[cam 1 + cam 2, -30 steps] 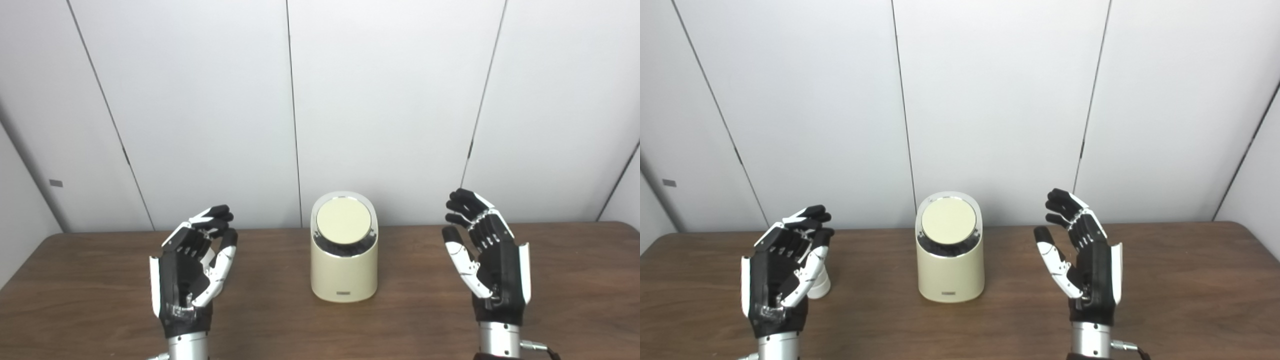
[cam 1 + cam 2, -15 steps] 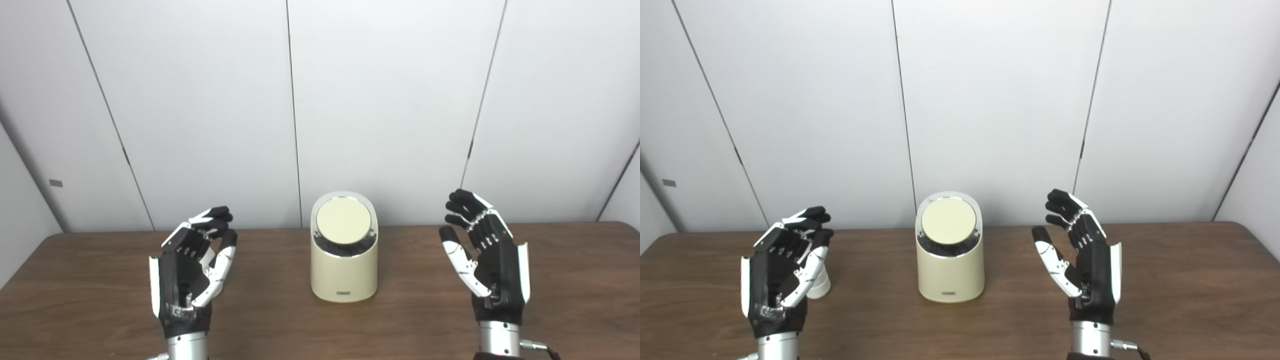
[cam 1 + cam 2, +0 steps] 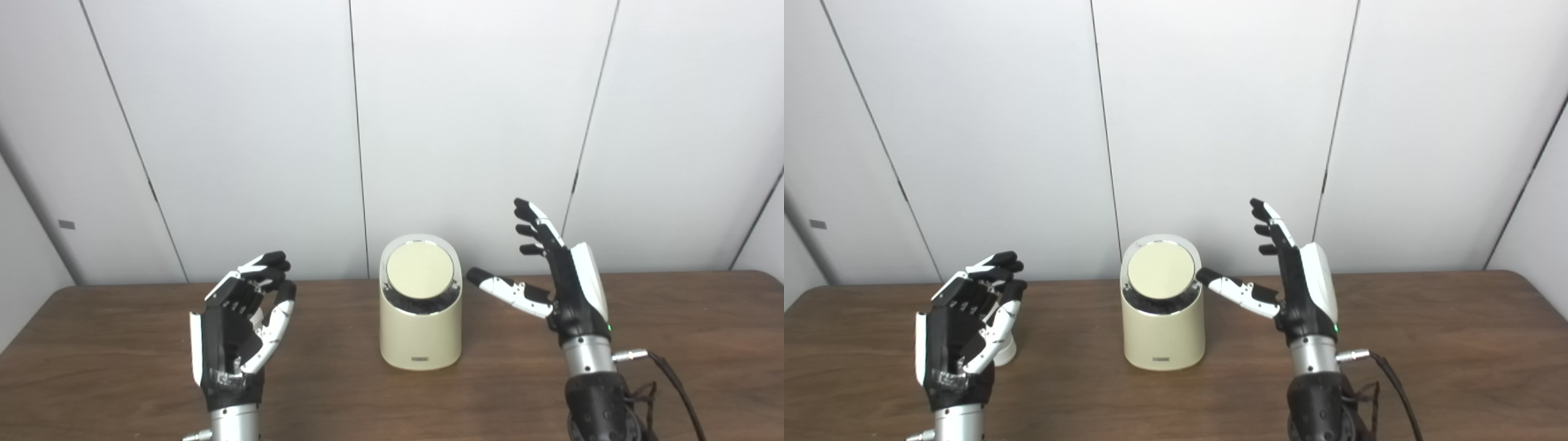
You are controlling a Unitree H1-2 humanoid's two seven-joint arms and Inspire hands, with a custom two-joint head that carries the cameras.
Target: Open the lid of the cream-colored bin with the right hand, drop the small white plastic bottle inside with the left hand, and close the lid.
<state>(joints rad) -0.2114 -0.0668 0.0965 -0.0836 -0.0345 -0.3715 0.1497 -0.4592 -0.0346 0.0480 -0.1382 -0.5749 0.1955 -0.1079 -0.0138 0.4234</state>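
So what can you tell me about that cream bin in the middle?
The bin is a small, upright, cream-coloured cylinder, glossy like plastic, standing on the brown wooden table. Its round lid slants toward the camera, shut, inside a shiny silvery ring. A small dark label sits near its base. Nothing touches it; the right hand hovers open beside it.

I'm looking at a plain lab or test room: a brown wood-grain table [image 3: 110, 367] whose far edge meets seamed white wall panels [image 3: 245, 122].
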